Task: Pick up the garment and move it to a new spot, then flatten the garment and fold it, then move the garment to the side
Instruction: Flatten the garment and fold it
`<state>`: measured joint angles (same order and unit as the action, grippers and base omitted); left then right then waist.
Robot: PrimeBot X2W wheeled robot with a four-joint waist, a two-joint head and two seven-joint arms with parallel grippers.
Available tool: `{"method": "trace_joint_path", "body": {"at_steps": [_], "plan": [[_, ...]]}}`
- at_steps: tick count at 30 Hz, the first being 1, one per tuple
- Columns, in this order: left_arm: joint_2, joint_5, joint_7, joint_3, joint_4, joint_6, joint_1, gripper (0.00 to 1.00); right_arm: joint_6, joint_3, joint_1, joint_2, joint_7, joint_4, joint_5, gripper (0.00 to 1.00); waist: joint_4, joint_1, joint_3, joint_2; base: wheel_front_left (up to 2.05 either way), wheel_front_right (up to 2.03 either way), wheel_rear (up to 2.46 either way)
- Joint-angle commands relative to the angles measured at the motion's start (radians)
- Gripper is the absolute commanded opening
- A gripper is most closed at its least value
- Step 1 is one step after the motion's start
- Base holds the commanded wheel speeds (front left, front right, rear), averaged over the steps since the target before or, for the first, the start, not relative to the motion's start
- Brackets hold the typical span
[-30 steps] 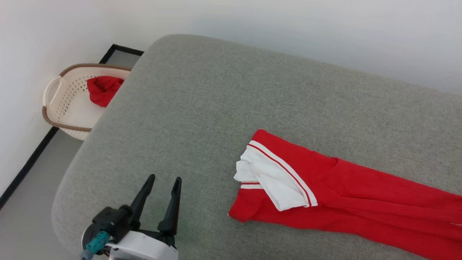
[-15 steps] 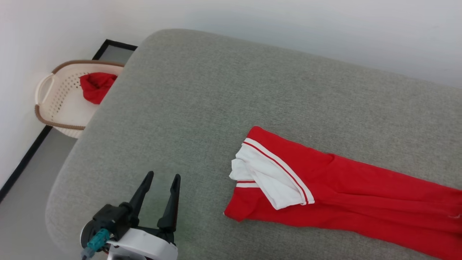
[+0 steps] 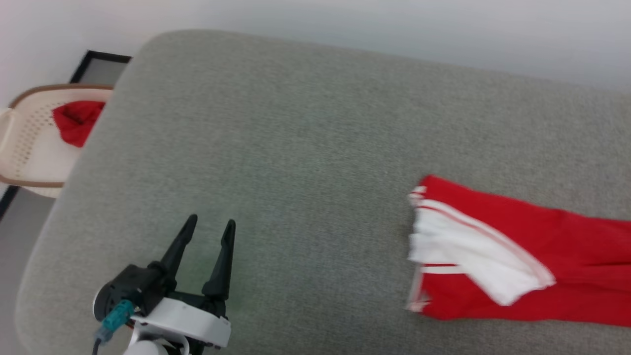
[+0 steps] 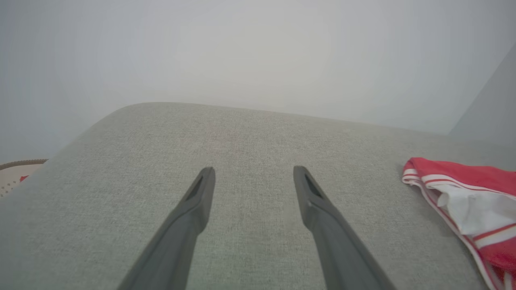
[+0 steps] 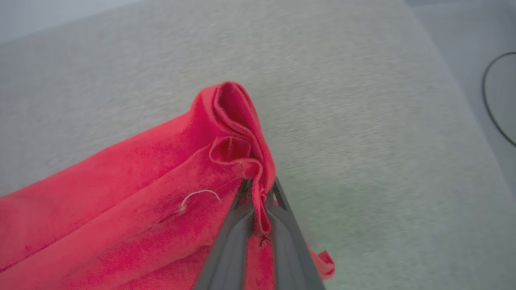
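The garment (image 3: 517,256) lies stretched out on the right half of the grey cushion (image 3: 296,148). Its long axis runs left to right, and the end with the white panel and striped trim points left, while the plain red body trails off past the right edge of the head view. In the right wrist view, the right gripper (image 5: 260,189) has its two fingers pressed together on a gathered fold of red cloth. That fold stands up a little from the cushion, while the cloth behind it rests on the surface. The left gripper (image 3: 211,220) hovers over bare cushion near the front left, fingers spread wide and holding nothing. The garment's white end is off to its right and slightly farther back, well apart from it. As I judge it, the right arm alone has hold of the garment, so any carry to a new spot will drag or lift it lengthwise from that pinched end. The left arm is nearer the free white end and would have to reach right to take it.
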<state>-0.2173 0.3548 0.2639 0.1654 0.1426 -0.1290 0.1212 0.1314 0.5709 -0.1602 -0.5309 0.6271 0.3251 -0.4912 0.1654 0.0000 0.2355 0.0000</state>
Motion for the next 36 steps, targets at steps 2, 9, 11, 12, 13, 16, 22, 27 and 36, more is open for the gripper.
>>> {"method": "trace_joint_path", "body": {"at_steps": [2, 9, 11, 12, 13, 16, 22, 27, 36], "plan": [[-0.009, -0.003, 0.0, 0.0, -0.007, -0.002, 0.02, 1.0, -0.001, 0.053, -0.023, -0.036, -0.037, 0.031, 0.023, 0.0, -0.043, 0.0, 0.041, 0.0, 0.0, 0.0, 0.0], [-0.022, -0.004, 0.0, 0.008, -0.002, -0.002, 0.036, 1.0, -0.001, 0.096, -0.063, -0.061, -0.099, 0.095, 0.059, 0.0, -0.07, 0.0, 0.044, 0.0, 0.0, 0.0, 0.0], [-0.024, -0.005, 0.0, 0.007, 0.002, -0.002, 0.034, 1.0, -0.001, 0.065, -0.065, -0.049, -0.097, 0.082, 0.043, 0.0, -0.075, 0.0, 0.036, 0.0, 0.0, 0.0, 0.0], [-0.025, -0.004, 0.0, 0.007, 0.004, -0.002, 0.032, 1.0, -0.001, 0.048, -0.064, -0.042, -0.093, 0.071, 0.03, 0.0, -0.077, 0.0, 0.031, 0.0, 0.0, 0.0, 0.0], [-0.025, -0.003, 0.0, 0.007, 0.006, -0.003, 0.031, 1.0, -0.001, 0.027, -0.057, -0.037, -0.087, 0.056, 0.024, 0.0, -0.078, 0.0, 0.026, 0.0, 0.0, 0.0, 0.0], [-0.023, 0.0, 0.0, 0.006, 0.011, -0.003, 0.023, 1.0, -0.001, -0.053, -0.023, -0.018, -0.059, -0.015, -0.013, 0.0, -0.079, 0.0, 0.009, 0.0, 0.0, 0.0, 0.0], [-0.008, 0.005, 0.0, 0.003, 0.017, -0.003, 0.003, 1.0, -0.001, -0.227, 0.044, 0.043, 0.048, -0.277, -0.103, 0.0, -0.069, 0.0, -0.021, 0.0, 0.0, 0.0, 0.0], [0.003, 0.012, 0.0, 0.011, 0.025, -0.003, -0.01, 1.0, -0.001, -0.357, 0.079, 0.094, 0.137, -0.501, -0.155, 0.0, -0.043, 0.0, -0.041, 0.0, 0.0, 0.0, 0.0], [0.018, 0.021, 0.0, 0.027, 0.035, -0.003, -0.023, 1.0, -0.001, -0.554, 0.026, 0.168, 0.194, -0.632, -0.132, 0.0, 0.021, 0.0, -0.066, 0.0, 0.0, 0.0, 0.0]]}}
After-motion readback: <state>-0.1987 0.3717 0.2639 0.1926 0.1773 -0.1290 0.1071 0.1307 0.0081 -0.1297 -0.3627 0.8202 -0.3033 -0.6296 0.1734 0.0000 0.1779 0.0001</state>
